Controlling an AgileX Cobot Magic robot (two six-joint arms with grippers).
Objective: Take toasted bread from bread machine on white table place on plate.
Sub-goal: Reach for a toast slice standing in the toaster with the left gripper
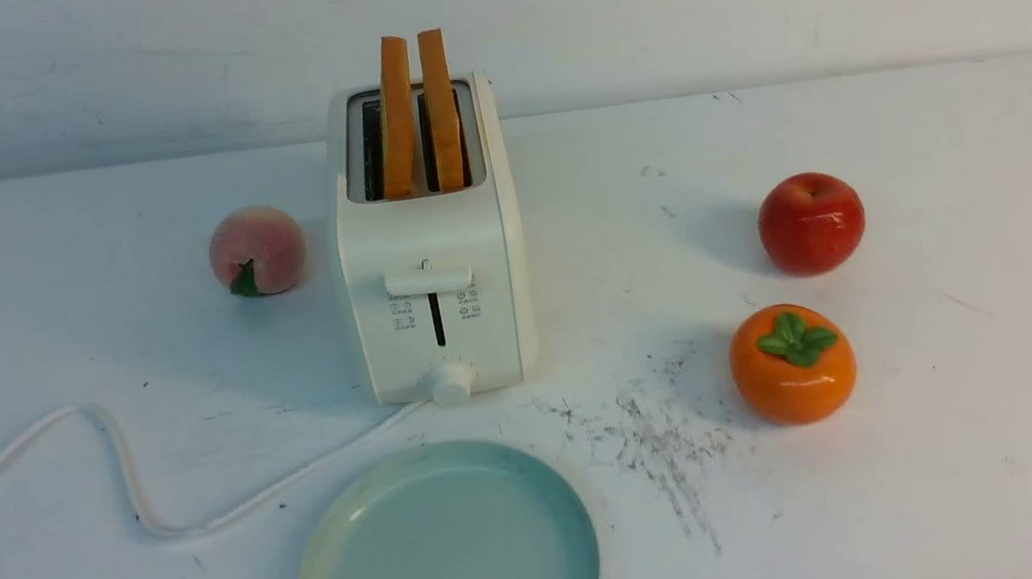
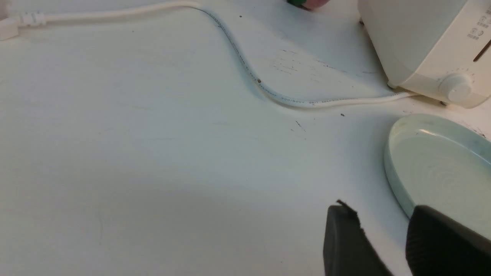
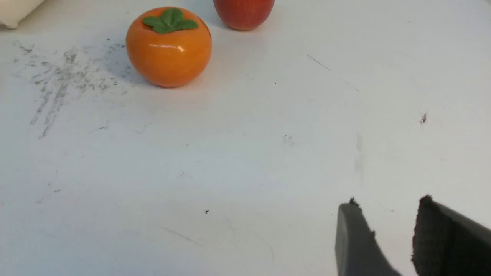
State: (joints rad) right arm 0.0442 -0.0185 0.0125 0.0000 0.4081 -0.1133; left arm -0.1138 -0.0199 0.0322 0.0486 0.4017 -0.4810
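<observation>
My left jaws hang parted and empty, the plate (image 2: 441, 165) just beside them, the toaster (image 2: 414, 46) beyond it. My right jaws gape empty too, a persimmon (image 3: 168, 50) ahead. Both slices of toast (image 1: 397, 114) stand in the toaster's slots, well away from either.

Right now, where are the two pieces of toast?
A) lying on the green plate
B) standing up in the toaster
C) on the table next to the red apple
B: both slices of toasted bread stand upright in the slots of the bread machine, and the plate in front of it is bare.
</observation>
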